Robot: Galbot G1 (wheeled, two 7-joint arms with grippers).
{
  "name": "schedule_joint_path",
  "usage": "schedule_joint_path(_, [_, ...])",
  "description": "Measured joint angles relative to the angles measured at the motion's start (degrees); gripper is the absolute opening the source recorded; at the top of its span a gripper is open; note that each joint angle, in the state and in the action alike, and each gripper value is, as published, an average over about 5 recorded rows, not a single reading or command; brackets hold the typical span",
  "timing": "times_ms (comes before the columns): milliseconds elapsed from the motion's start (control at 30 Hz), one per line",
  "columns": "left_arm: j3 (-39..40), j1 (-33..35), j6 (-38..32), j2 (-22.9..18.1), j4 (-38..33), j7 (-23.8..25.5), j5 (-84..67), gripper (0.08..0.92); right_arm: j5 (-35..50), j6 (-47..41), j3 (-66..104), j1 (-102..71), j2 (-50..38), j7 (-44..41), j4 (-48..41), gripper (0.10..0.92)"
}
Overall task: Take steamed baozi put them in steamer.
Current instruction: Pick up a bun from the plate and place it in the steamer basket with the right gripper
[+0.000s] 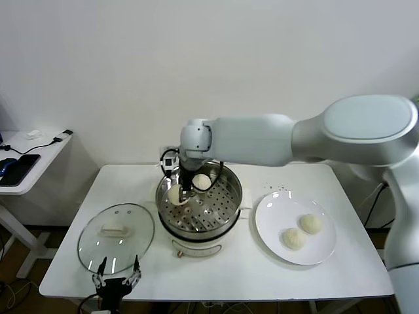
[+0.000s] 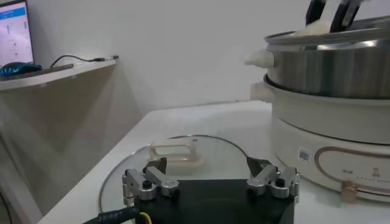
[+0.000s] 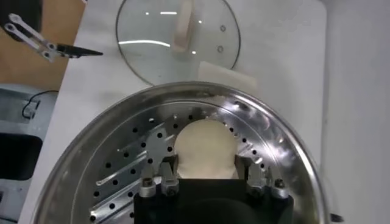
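Steamer (image 1: 199, 208) at the middle of the white table (image 1: 229, 268), steel pot on a cream-white base, perforated tray (image 3: 122, 176) showing inside. Right gripper (image 1: 186, 195) lowered into the pot on the robot's left side of the tray, fingers (image 3: 159, 182) clamped on a steamed baozi (image 3: 204, 149); in the right wrist view, bun wedged between the two pads, its underside at or just above the tray, contact hard to tell. Second baozi (image 1: 201, 181) lying on the tray toward the far rim, just beside the gripper. Two more baozi (image 1: 292, 238) (image 1: 310, 224) on the flat white plate (image 1: 275, 209) to the right of the steamer, close together, well apart from the pot.

Glass lid (image 1: 116, 237) flat on the table to the left of the steamer, white handle (image 2: 177, 152) facing up. Left gripper (image 1: 116, 280) parked low at the near table edge, just in front of the lid, fingers (image 2: 149, 181) spread wide apart and holding nothing. Side desk (image 1: 29, 157) off to the far left with a dark phone (image 1: 18, 167) and a cable on it.
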Motion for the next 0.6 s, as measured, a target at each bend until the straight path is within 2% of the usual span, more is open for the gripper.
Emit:
schedule_joint_path(167, [0.0, 0.2, -0.2, -0.1, 0.0, -0.2, 0.0, 0.823, -0.6, -0.2, 0.7, -1.9, 0.4, 0.7, -1.2, 0.647])
schedule_joint_path(333, [0.1, 0.6, -0.2, -0.1, 0.0, -0.3, 0.0, 0.823, -0.9, 0.3, 1.3, -2.3, -0.1, 0.4, -1.1, 0.768])
schedule_joint_path(433, [0.1, 0.7, -0.2, -0.2, -0.2, -0.4, 0.0, 0.823, -1.3, 0.8, 1.6, -1.6, -1.1, -0.4, -0.3, 0.813])
schedule_joint_path(600, [0.1, 0.6, 0.0, -0.3, -0.7, -0.3, 0.0, 0.823, -1.8, 2.8, 0.9, 2.1, -4.6, -3.0, 1.8, 0.822])
